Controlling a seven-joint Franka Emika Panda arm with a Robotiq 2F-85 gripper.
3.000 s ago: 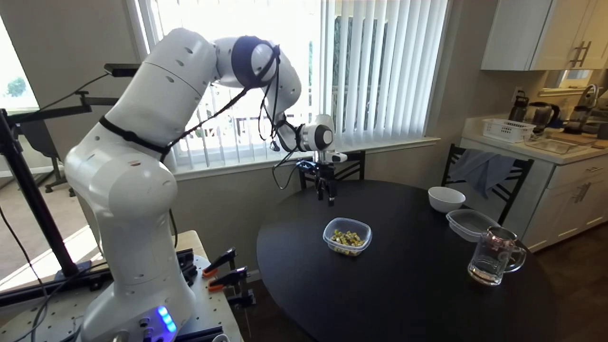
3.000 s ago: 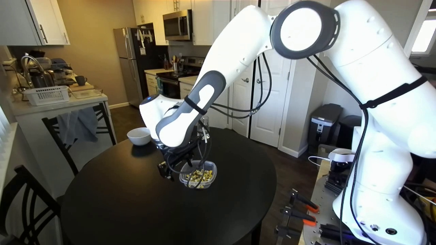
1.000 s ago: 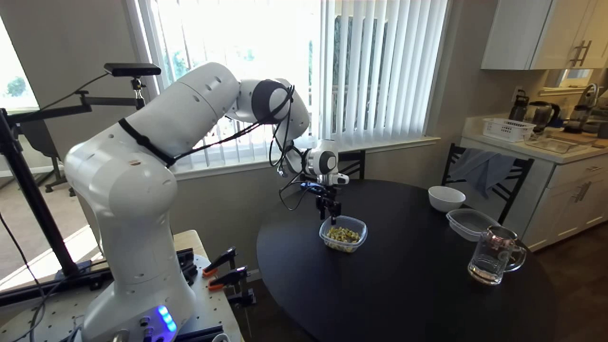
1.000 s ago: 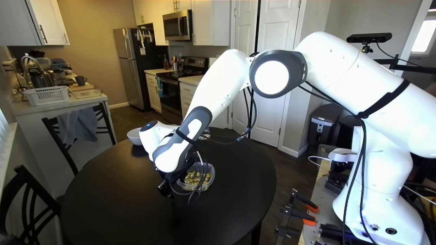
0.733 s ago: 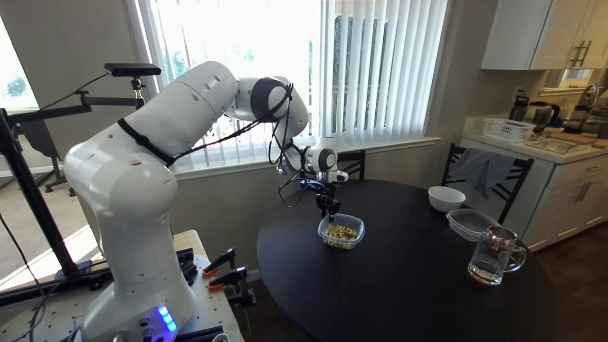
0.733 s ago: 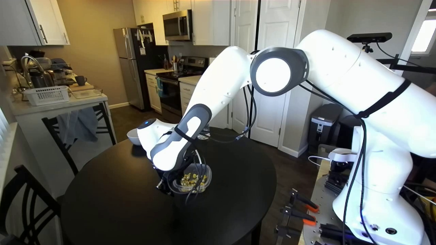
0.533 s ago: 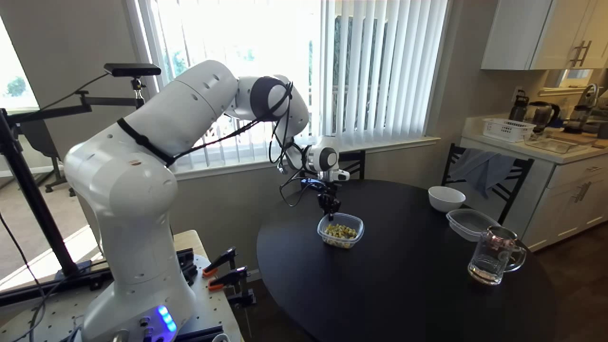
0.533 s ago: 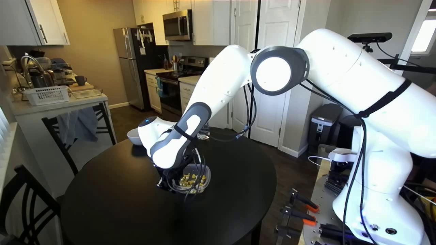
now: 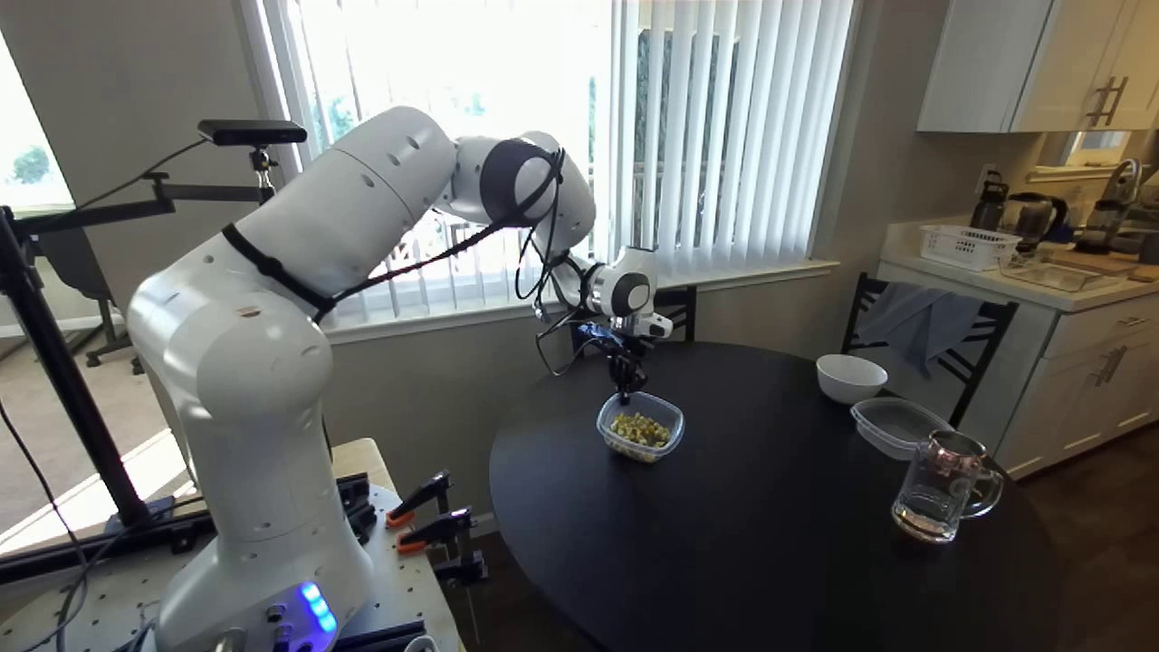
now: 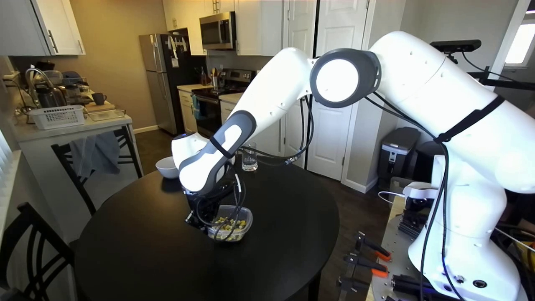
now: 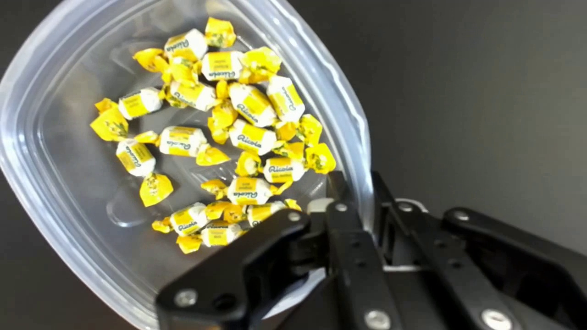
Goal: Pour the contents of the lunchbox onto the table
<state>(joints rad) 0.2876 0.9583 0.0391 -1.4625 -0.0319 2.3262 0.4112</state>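
The lunchbox [image 9: 668, 413], a clear plastic box with rounded corners, stands over the black table [image 9: 770, 543]. In the wrist view my gripper [image 11: 357, 178] is shut on the lunchbox's rim, one finger inside the wall and one outside. Yellow-and-white wrapped candies, the contents [image 11: 251, 137], lie inside across its bottom. An exterior view shows the gripper [image 9: 625, 397] at the rim's window side. Cables and the arm partly cover the lunchbox [image 10: 247, 216] in an exterior view. Whether its base touches the table I cannot tell.
Toward the table's far side stand a white bowl [image 9: 851, 380], a shallow clear container [image 9: 898, 428] and a glass mug [image 9: 937, 493] with a handle. A chair with a blue-grey cloth [image 9: 924, 326] is at the edge. The window blinds [image 9: 724, 136] are behind the arm.
Three seconds ago the gripper hung apart from the lunchbox; it came down and closed on the rim. Over the last half second gripper and lunchbox shifted together toward the window, candies still inside.
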